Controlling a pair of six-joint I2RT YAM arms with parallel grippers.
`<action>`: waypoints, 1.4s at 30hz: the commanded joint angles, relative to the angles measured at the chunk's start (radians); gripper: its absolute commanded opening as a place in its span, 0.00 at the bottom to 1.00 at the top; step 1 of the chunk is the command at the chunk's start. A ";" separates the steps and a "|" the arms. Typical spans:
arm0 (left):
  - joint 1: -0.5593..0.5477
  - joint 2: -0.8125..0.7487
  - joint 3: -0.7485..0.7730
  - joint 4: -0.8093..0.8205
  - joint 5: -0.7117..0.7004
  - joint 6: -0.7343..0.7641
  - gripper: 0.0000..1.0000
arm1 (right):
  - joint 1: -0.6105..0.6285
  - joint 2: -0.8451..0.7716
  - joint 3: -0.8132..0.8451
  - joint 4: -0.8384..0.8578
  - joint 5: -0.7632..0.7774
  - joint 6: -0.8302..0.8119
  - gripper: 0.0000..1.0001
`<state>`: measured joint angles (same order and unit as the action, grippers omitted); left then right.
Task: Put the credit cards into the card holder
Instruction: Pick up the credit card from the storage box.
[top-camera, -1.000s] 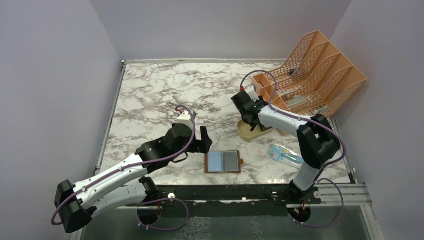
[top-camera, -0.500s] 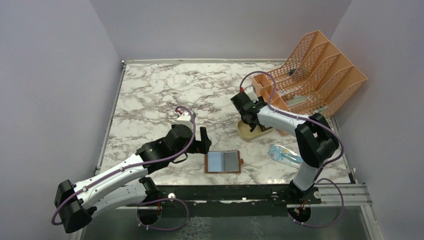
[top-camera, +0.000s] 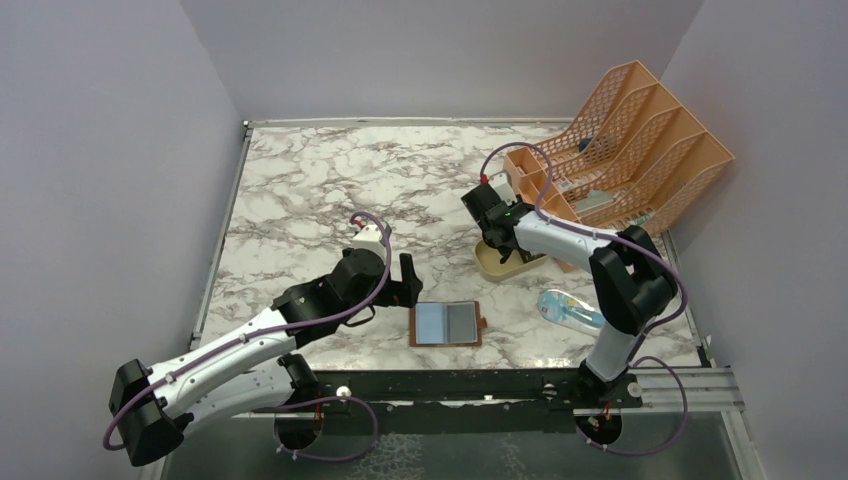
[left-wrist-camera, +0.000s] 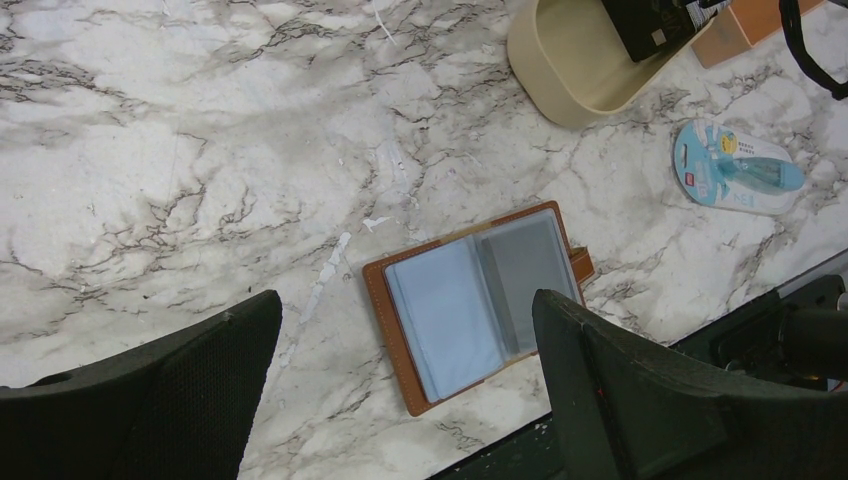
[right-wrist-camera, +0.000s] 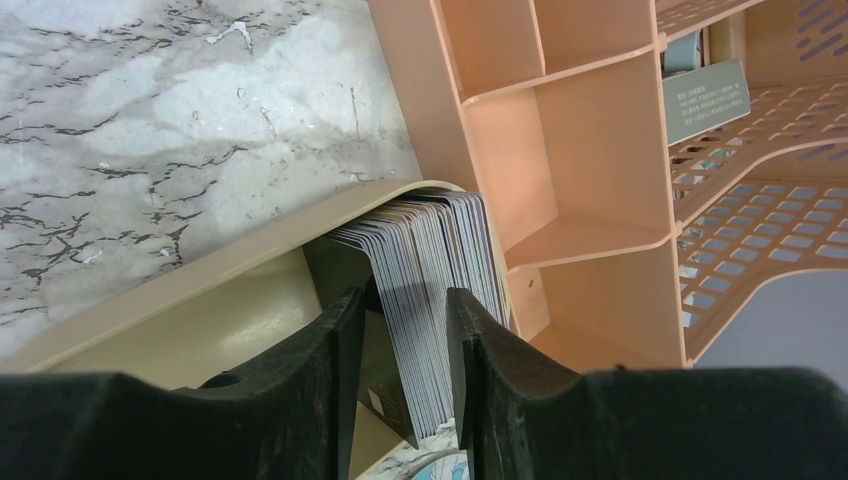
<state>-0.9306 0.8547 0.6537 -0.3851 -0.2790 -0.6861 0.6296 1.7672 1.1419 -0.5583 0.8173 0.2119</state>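
**Top:** Marble-print table, white with grey-brown veins. Plain pale lilac walls on three sides, black rail along the near edge. The card holder lies open and flat near the front edge, about centre, sleeves up. The left gripper is just left of it with jaws wide and nothing in them. The right gripper is nose-down in the tan oval tray. The tray sits against the foot of the orange mesh file rack on the right side. A blue-and-clear packet lies on the marble right of the holder, apart from it.

**Left wrist:** The fingers sit in the bottom corners, far apart. The holder shows between them on the marble: brown border, one pale sleeve, one grey sleeve, tab on its right edge. There are white flecks on the surface beside it. The tray is at the top, the packet at right.

**Right wrist:** The credit cards stand on edge as a fanned stack at the tray end nearest the rack. The fingers are narrow, with a slice of the stack between them. Cannot tell whether they are pinching or just straddling it. The rack compartments are directly behind the tray, with marble at top left.
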 joint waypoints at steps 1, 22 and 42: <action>0.004 0.006 -0.011 0.000 -0.024 -0.004 0.99 | -0.008 -0.035 0.001 -0.005 0.039 0.000 0.35; 0.004 0.030 -0.045 0.041 0.012 -0.050 0.99 | -0.008 -0.063 0.011 -0.009 0.022 -0.002 0.20; 0.003 0.057 -0.088 0.105 0.093 -0.112 0.98 | -0.009 -0.208 -0.007 -0.029 -0.217 -0.005 0.01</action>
<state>-0.9298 0.9009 0.5735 -0.3252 -0.2234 -0.7742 0.6281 1.5997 1.1419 -0.5747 0.6571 0.2119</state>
